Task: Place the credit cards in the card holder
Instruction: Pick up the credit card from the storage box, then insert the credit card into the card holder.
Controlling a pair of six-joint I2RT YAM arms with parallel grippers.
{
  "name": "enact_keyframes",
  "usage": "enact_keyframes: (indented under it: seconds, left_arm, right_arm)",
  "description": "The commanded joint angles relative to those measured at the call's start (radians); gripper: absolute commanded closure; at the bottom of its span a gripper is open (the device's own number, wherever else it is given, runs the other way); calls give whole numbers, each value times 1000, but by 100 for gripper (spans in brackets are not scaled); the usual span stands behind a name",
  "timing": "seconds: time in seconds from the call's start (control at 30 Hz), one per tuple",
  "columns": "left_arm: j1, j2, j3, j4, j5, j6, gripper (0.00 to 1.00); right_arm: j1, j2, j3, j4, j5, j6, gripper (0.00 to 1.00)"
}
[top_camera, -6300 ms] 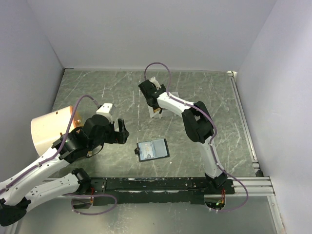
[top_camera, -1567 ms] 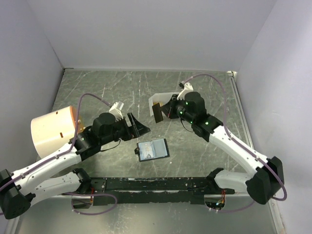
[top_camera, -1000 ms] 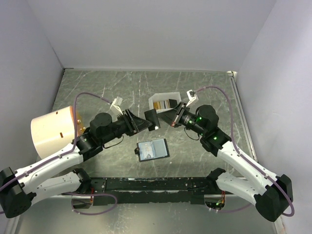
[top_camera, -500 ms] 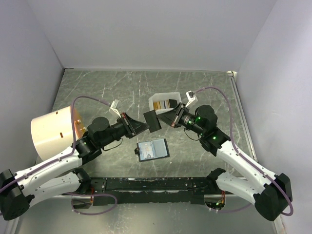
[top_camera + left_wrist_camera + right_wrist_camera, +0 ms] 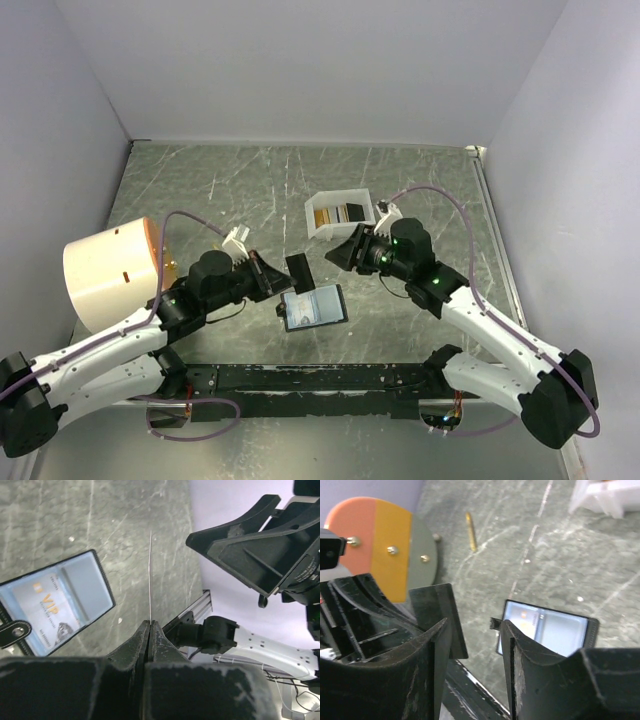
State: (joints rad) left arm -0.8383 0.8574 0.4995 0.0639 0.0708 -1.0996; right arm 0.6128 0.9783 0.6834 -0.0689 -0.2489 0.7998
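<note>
Left gripper (image 5: 284, 279) clamps a dark credit card (image 5: 298, 272) just beside the open card holder (image 5: 313, 307).
The right gripper (image 5: 338, 256) hangs nearby, jaws apart and empty; more credit cards (image 5: 340, 212) lie in the white box (image 5: 320, 226).

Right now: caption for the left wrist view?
Left gripper pinching a card edge-on near the open card holder.

One black bi-fold card holder (image 5: 313, 307) lies open at 6 o'clock, with one pale VIP card (image 5: 47, 611) inside. One dark thin rectangular card (image 5: 297, 272) hangs near the centre. One white plastic box (image 5: 320, 228) at 1 o'clock holds one gold-tan card (image 5: 325, 213) and dark ones too small to count. One cream and orange cylinder (image 5: 100, 275) stands at 9 o'clock.
</note>
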Motion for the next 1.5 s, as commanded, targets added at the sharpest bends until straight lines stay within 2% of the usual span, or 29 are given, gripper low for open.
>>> enact_keyframes:
  seconds: [0.0,0.2,0.43,0.67,1.0,1.47]
  left_arm:
    - [14,13,-5,-88,3,15,93]
    - [58,109,-47,4,188,2,93]
    - [110,206,-101,98,328,-22,93]
    - [117,267,-123,135,366,-2,93]
    - [121,374,-122,201,394,25,93]
    - [136,463,-117,255,421,26,93]
  right_arm:
    - [4,10,-12,-121,83,-77,55]
    - [42,80,-25,-188,159,-111,55]
    - [128,232,-12,-199,226,-114,56]
    - [175,329,-3,-187,283,-119,58]
    - [182,442,13,-195,307,-148,59]
    - [210,447,-34,-174,326,-124,78]
